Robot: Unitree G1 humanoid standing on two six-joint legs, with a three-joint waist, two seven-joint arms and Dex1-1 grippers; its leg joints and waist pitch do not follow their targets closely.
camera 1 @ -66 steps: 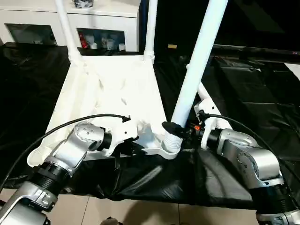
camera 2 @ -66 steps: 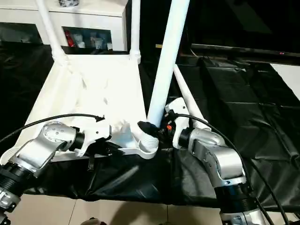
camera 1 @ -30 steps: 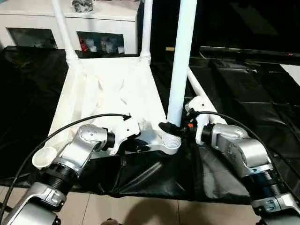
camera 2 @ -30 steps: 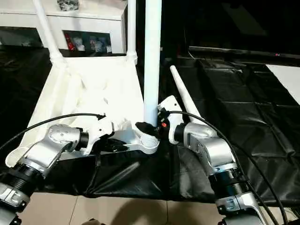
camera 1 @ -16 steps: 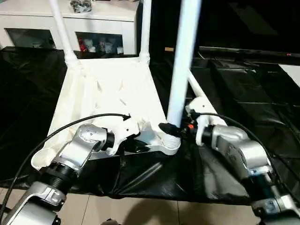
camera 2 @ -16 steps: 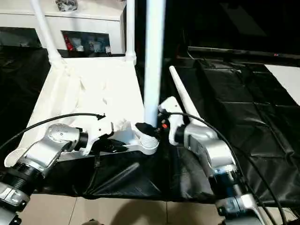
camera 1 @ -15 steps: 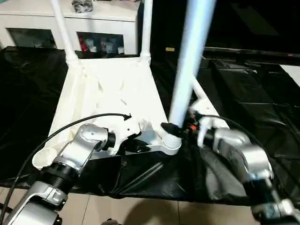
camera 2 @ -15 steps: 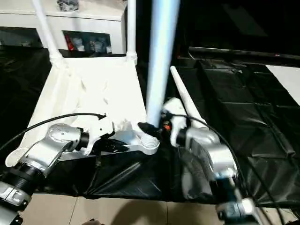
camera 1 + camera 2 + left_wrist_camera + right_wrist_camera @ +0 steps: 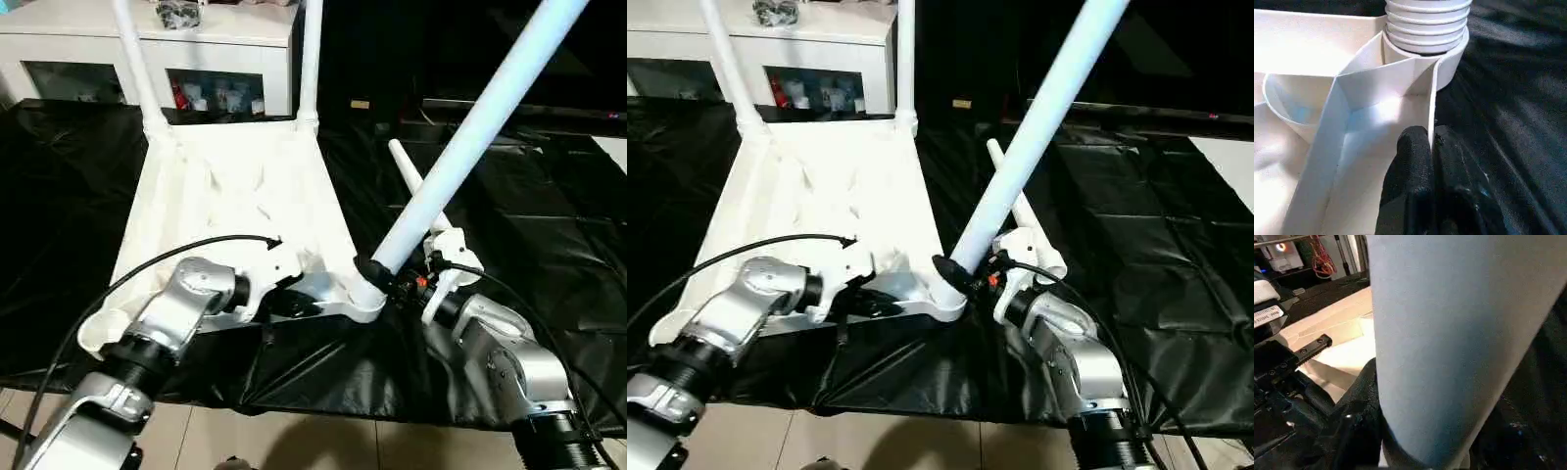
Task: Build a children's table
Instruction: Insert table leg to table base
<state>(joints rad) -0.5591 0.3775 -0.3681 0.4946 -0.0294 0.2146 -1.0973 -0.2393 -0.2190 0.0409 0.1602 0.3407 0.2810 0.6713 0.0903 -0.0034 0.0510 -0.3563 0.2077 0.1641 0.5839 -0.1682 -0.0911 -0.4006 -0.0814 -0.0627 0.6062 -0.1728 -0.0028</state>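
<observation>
**Third leg tilted at near right socket, both end effectors clamped**

Black sheeting (image 9: 549,255) covers the work surface; a white glass-door cabinet (image 9: 206,44) stands at the far left behind it.

Table top (image 9: 235,206): white plastic, lying upside down on the sheeting, ribbed underside up, left of centre. Long axis runs near to far.

Legs: two white legs stand upright in the far sockets, far left leg (image 9: 137,59) and far right leg (image 9: 312,59). A third leg (image 9: 470,137) has its ribbed base at the near right corner socket (image 9: 364,294) and leans strongly to the right and away, top running out of frame at upper right. A fourth leg (image 9: 416,186) lies flat on the sheeting just right of the table top, partly hidden behind the tilted leg.

Near left corner socket (image 9: 98,331): open cup, nothing in it.

Right end effector (image 9: 965,276): black fingers closed around the tilted leg low down, just above the ribbed base. Right wrist view has the leg surface pressed between the fingers.

Left end effector (image 9: 1431,147): fingers pinched together on the thin near edge wall of the table top, just left of the near right socket; one finger inside the rim, one outside.
</observation>
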